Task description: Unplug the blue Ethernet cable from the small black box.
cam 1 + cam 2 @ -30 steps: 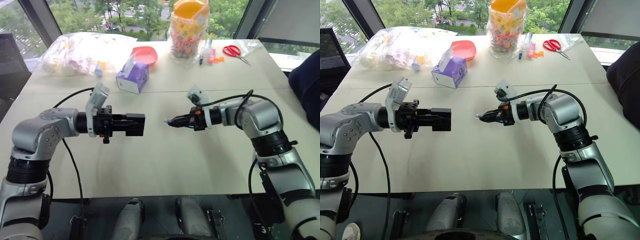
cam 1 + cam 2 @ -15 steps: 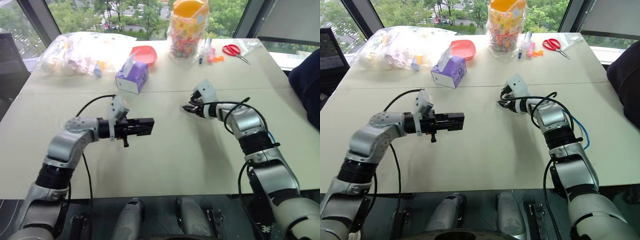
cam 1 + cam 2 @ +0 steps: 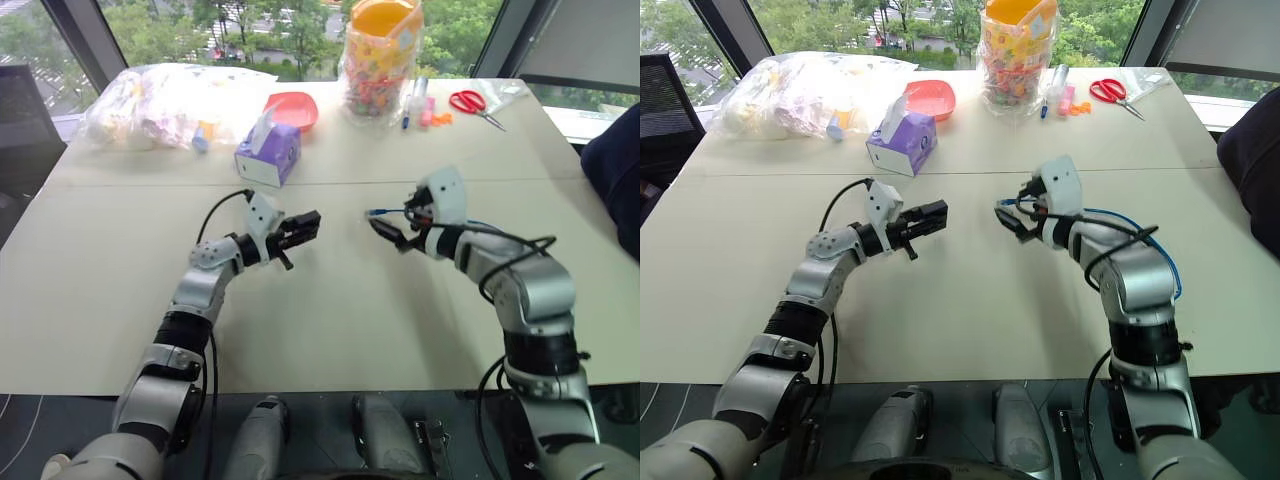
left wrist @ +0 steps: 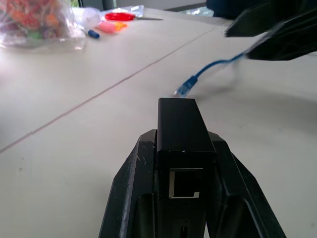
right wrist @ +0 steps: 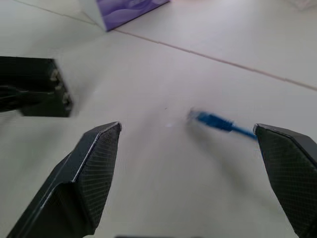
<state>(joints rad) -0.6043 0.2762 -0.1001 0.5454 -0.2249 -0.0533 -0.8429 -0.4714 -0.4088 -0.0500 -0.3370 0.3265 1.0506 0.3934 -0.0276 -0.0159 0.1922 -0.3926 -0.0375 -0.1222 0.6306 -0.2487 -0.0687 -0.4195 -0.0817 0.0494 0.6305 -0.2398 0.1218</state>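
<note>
We find the small black box [image 4: 184,139] clamped between the fingers of the left gripper [image 3: 300,228], its open port empty. We judge it light, rigid and smooth; its flat sides give the sound hold. The blue Ethernet cable [image 4: 210,70] is free of the box, its plug end lying just beyond the box, apart from it. We judge the cable limp and light, best gripped at the stiff plug. The right gripper [image 5: 190,163] stands spread wide, the plug between its fingers untouched.

Left gripper [image 3: 308,224] fingers clamped together, right gripper [image 5: 190,163] fingers spread wide, arms angled inward.
</note>
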